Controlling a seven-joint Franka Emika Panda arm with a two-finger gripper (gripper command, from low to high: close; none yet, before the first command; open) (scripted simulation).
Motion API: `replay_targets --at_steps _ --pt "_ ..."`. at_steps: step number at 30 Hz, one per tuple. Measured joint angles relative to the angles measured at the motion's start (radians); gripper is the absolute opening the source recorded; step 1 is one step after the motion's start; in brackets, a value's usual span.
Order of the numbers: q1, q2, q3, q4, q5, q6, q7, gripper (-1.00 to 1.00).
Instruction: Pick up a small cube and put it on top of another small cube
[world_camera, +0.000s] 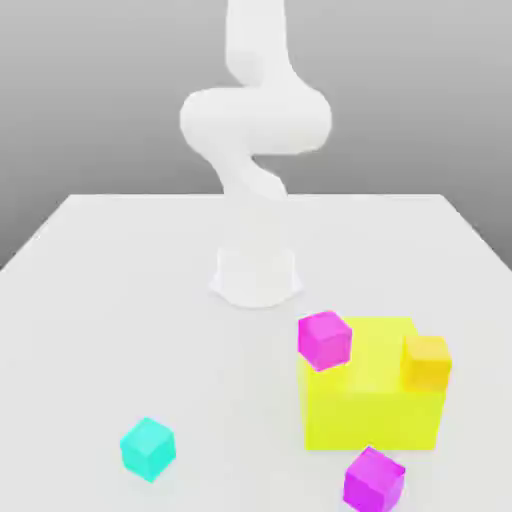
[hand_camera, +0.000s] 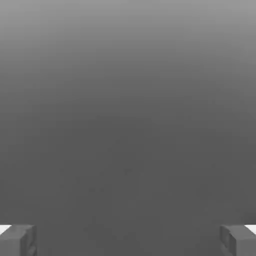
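The white arm (world_camera: 255, 150) rises from its round base (world_camera: 256, 278) and bends through a bulky elbow, its upper part running out of the exterior view's top. In the hand view the gripper (hand_camera: 128, 240) stands wide open, its grey fingertips (hand_camera: 20, 240) far apart with nothing between them.
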Motion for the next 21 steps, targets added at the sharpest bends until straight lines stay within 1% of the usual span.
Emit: replay_targets --at_steps 13,21 --pt "-0.088 0.477 -0.059 -0.14 0.015 0.229 0.104 0.0" --pt "-0.149 0.768 -0.095 -0.225 0.04 0.369 0.155 0.0"
